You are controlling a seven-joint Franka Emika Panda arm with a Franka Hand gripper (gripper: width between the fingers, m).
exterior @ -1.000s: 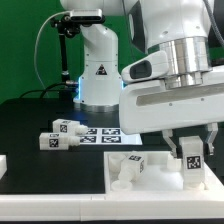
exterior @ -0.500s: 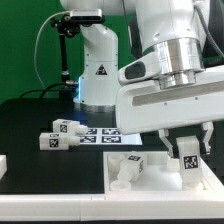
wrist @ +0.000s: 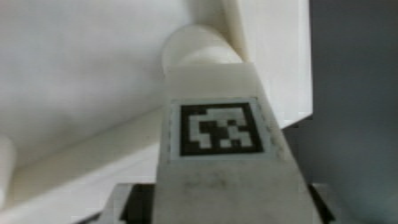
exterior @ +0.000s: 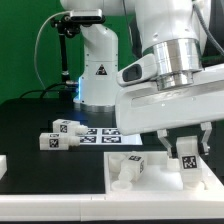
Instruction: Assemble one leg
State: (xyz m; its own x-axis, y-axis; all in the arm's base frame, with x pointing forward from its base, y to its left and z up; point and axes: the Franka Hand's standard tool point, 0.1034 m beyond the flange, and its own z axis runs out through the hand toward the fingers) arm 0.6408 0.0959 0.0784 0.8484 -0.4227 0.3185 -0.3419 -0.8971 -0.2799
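Note:
My gripper [exterior: 187,150] is shut on a white leg [exterior: 188,162] with a black-and-white tag, holding it upright over the right part of the large white panel [exterior: 160,184]. In the wrist view the held leg [wrist: 217,120] fills the middle, its far end against the panel's raised edge [wrist: 217,25]; the dark fingers [wrist: 135,203] flank it. Another leg [exterior: 131,166] lies tilted on the panel to the exterior view's left of the held one. Two loose legs [exterior: 58,136] lie on the black table further left.
The marker board [exterior: 108,132] lies behind the panel, in front of the white robot base [exterior: 98,75]. A small white part [exterior: 3,163] sits at the exterior view's left edge. The panel's front edge is near the table front.
The gripper and the held leg have turned slightly. Nothing else has moved.

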